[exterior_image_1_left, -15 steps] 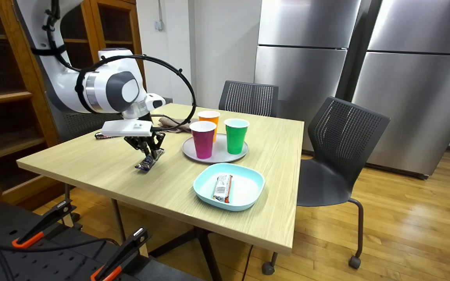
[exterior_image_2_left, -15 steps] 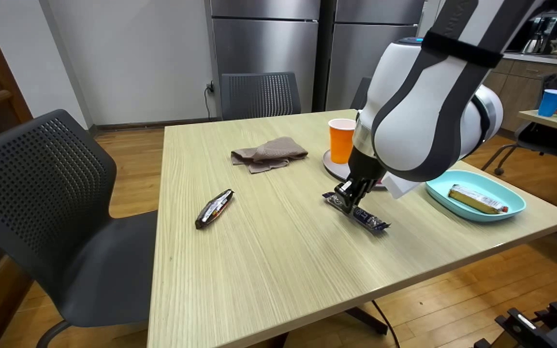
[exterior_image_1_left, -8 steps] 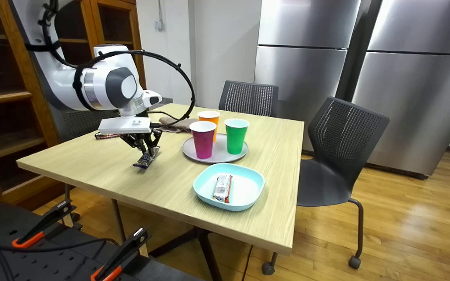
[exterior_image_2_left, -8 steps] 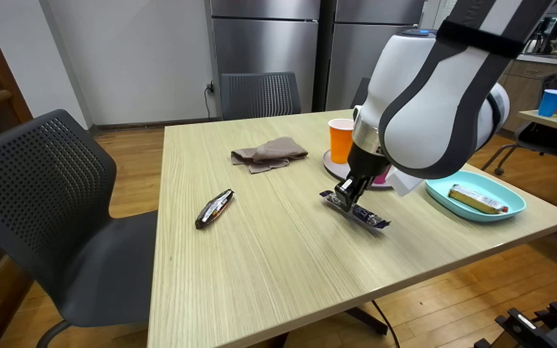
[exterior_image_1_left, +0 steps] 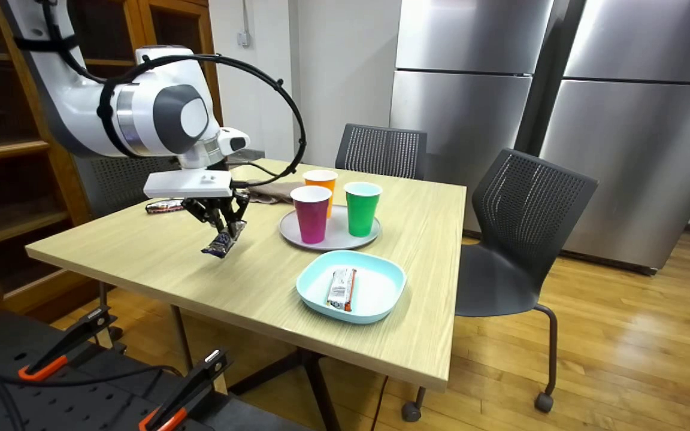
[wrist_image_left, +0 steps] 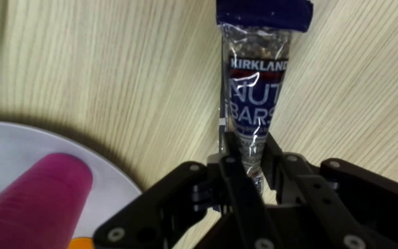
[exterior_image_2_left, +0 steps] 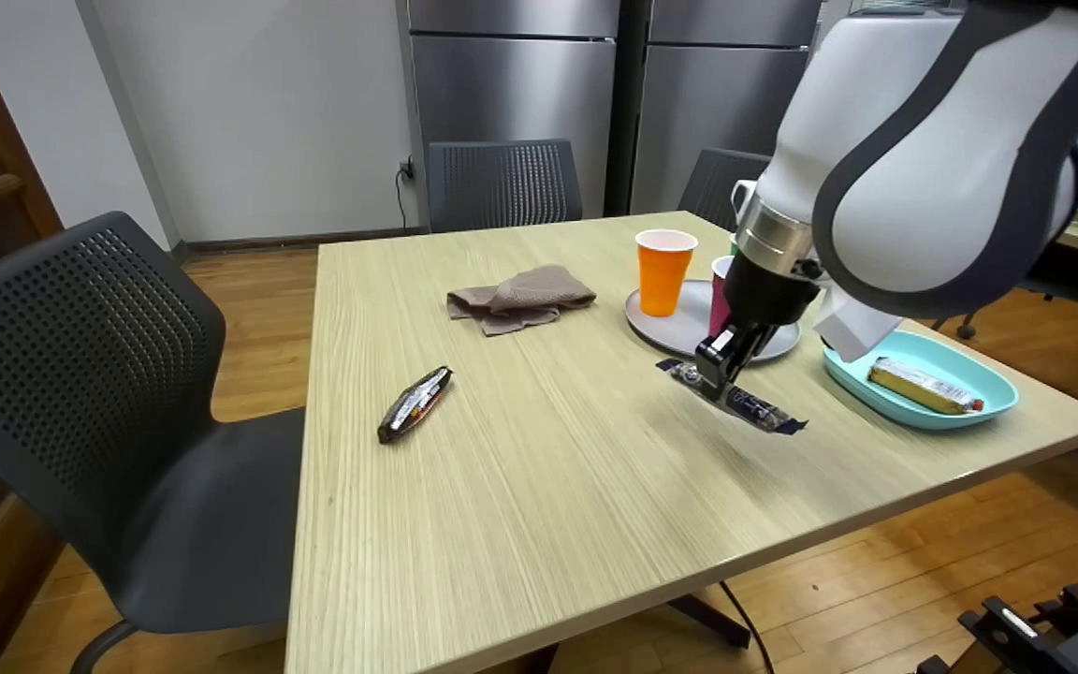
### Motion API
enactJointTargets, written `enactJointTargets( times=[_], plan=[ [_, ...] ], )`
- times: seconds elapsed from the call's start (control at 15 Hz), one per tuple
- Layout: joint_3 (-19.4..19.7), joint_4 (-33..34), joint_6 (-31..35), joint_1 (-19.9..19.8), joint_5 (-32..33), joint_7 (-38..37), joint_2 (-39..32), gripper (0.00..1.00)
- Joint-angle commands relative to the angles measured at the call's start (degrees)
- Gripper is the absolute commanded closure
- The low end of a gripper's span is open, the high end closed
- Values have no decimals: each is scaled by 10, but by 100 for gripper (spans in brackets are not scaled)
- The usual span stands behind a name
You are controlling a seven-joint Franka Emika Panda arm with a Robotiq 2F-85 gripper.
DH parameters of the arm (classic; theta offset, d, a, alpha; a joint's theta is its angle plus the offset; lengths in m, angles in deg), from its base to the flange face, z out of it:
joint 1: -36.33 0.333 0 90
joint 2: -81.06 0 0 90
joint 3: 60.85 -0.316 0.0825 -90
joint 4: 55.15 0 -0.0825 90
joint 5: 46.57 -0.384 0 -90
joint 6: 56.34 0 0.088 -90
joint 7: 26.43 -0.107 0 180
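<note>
Bar [wrist_image_left: 254, 97], film-wrapped, should handle as light, fairly stiff and slightly slippery; its thick middle seems a better hold than the flat crimped ends. The tool [wrist_image_left: 252, 148] is closed around it, ends jutting out either way, and holds it off the worktop [exterior_image_2_left: 502, 524], inward of the edge nearest the clamps [exterior_image_1_left: 195, 380].
</note>
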Motion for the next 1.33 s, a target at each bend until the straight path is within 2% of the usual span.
enactJointTargets(
  times=[0.0, 0.33, 0.73, 0.93, 1.13, 1.27],
  plan=[
    [-20, -48, -12, -55, 8, 8, 62, 95],
    [-31, -70, -15, -123, 1, 11, 101, 95],
    [-50, -60, -18, -194, -8, 15, 115, 95],
    [-71, -51, -20, -239, -14, 25, 115, 95],
    [-112, -33, -28, -306, -25, 40, 106, 95],
    [-120, -12, -37, -340, -25, 54, 94, 95]
  ],
)
